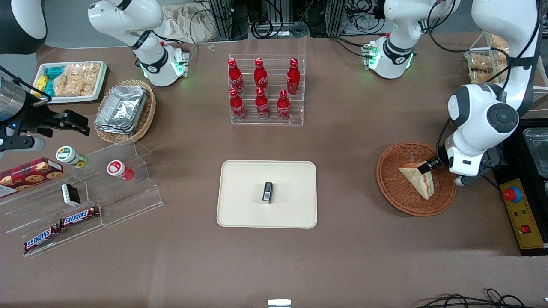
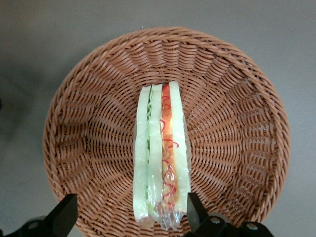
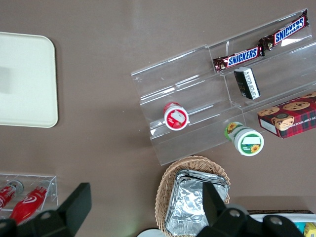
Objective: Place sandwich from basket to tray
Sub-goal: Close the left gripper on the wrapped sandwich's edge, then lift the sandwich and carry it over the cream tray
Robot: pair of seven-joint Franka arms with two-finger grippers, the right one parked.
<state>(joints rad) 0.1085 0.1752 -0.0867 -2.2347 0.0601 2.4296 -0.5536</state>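
The sandwich (image 1: 417,179), a clear-wrapped wedge of white bread, lies in the round reddish-brown wicker basket (image 1: 394,186) toward the working arm's end of the table. In the left wrist view the sandwich (image 2: 162,153) stands on edge in the basket (image 2: 89,128), its red and green filling showing. My gripper (image 1: 429,166) hangs low over the basket and is open. One finger (image 2: 194,210) is close beside the sandwich's wrapped end and the other finger (image 2: 64,213) stands well apart from it. The gripper (image 2: 129,210) holds nothing. The cream tray (image 1: 244,192) lies mid-table, carrying a small black object (image 1: 267,191).
An acrylic rack of red cola bottles (image 1: 265,90) stands farther from the front camera than the tray. A tan basket with foil containers (image 1: 124,109), a clear stepped shelf with snacks (image 1: 85,196) and a white snack tray (image 1: 72,81) lie toward the parked arm's end. A control box (image 1: 520,214) sits beside the basket.
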